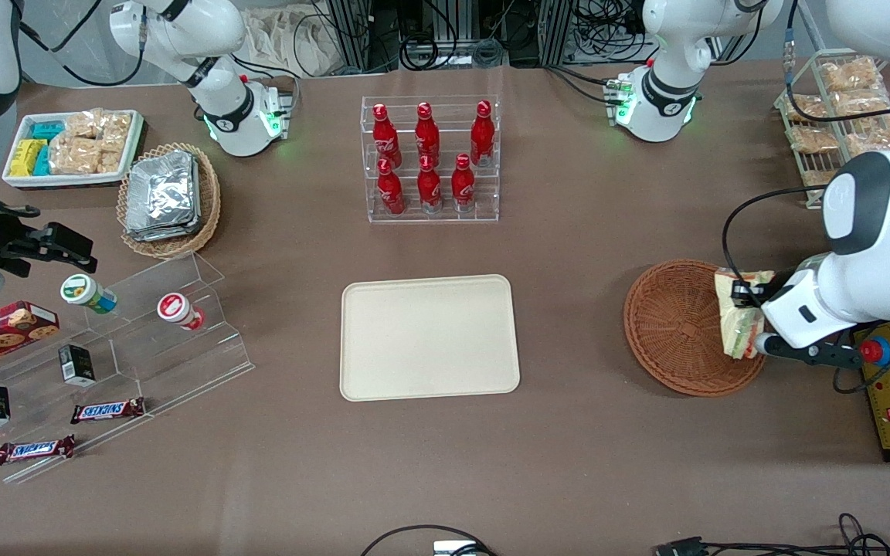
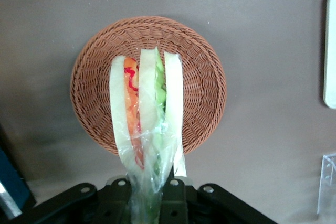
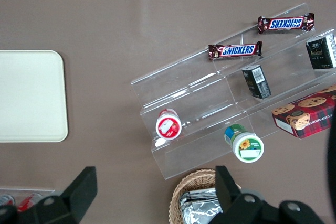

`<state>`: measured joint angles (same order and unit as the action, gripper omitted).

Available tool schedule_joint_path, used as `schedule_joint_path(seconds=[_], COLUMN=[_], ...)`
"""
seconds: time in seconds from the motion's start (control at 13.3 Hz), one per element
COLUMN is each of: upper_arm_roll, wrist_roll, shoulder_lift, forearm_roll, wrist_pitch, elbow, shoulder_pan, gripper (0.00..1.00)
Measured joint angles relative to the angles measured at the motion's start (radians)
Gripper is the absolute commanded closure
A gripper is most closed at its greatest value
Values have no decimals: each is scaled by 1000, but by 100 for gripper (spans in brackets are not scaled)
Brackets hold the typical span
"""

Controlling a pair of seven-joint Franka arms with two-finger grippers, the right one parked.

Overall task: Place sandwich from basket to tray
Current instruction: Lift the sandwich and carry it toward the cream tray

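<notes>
We note the gripper (image 1: 746, 296) pinching the sandwich (image 1: 737, 324) by its wrapper, holding it above the basket (image 1: 673, 328). The tray (image 1: 429, 337) lies well apart, toward the parked arm's end.

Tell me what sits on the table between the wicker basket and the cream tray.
Nothing: the front view shows only bare brown tabletop between the basket and the tray. The gripper holds the sandwich over the basket.

A brown table (image 1: 584, 463) spans the scene, dark cables (image 1: 445, 38) at its edge.
</notes>
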<state>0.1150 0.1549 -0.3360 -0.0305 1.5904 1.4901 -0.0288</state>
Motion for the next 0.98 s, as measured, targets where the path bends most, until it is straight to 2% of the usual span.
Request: schedule_joint_path(seconds=[0.23,0.45,0.75,0.98], upper_arm_roll=[22,34,41,41], wrist_roll=[2,-172,-426,-580], shoulder_lift=[-6,-50,-213,-355], forearm_roll=[-1,-1,7,35], wrist_pitch=[-38,-53,-50,18], elbow=[-25,-60,-203,-297], shoulder_pan=[25,153,363,452], gripper=[100,100,100,100])
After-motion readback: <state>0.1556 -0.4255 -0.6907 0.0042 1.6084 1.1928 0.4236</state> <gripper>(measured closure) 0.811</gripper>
